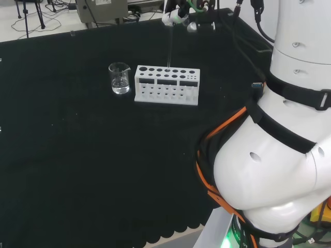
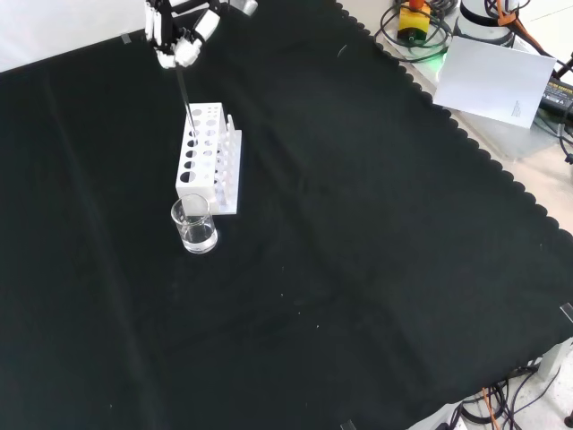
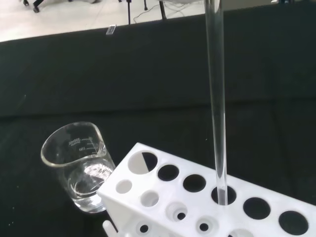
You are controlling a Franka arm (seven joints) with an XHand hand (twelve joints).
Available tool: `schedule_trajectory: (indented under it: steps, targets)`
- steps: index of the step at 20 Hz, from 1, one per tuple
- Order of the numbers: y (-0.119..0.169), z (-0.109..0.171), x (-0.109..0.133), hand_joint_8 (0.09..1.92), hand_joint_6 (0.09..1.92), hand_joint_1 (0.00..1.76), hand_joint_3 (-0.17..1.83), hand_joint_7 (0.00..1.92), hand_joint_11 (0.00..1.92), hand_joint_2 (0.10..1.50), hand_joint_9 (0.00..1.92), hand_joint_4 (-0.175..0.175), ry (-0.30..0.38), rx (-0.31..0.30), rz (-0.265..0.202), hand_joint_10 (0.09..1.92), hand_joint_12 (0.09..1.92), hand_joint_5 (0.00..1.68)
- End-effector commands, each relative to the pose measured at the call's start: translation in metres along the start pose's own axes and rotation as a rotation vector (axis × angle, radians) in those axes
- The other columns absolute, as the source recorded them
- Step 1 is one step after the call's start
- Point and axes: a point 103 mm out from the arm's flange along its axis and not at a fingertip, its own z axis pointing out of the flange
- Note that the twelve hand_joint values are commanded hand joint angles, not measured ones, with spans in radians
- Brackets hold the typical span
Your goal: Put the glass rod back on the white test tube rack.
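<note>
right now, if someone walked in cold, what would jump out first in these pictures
The white test tube rack stands out on the black cloth, with a clear beaker close at its left in the head view. Above it the hand holds a glass rod upright, its lower tip at one of the rack's holes.

glass rod (image 3: 216, 98) top cut off | robot hand (image 1: 176, 15) grip unclear

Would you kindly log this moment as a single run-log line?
hand: shut on clear glass rod | rod: upright, tip in a top hole of white test tube rack | small clear glass beaker: beside rack, untouched
</note>
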Motion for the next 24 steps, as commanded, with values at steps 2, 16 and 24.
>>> schedule_trajectory:
  steps: [2,16,24]
  targets:
    - [0.006,0.014,0.002,0.95,0.09,1.31,-0.17,1.21,1.3,1.1,1.72,-0.175,0.003,0.024,-0.01,0.71,0.83,1.34]
    - [0.007,0.026,-0.001,0.95,0.09,1.31,-0.17,1.21,1.3,1.1,1.72,-0.175,0.002,0.045,-0.009,0.71,0.83,1.34]
    - [0.008,0.035,0.005,0.95,0.09,1.31,-0.17,1.21,1.3,1.1,1.72,-0.175,0.007,0.059,-0.023,0.71,0.83,1.34]
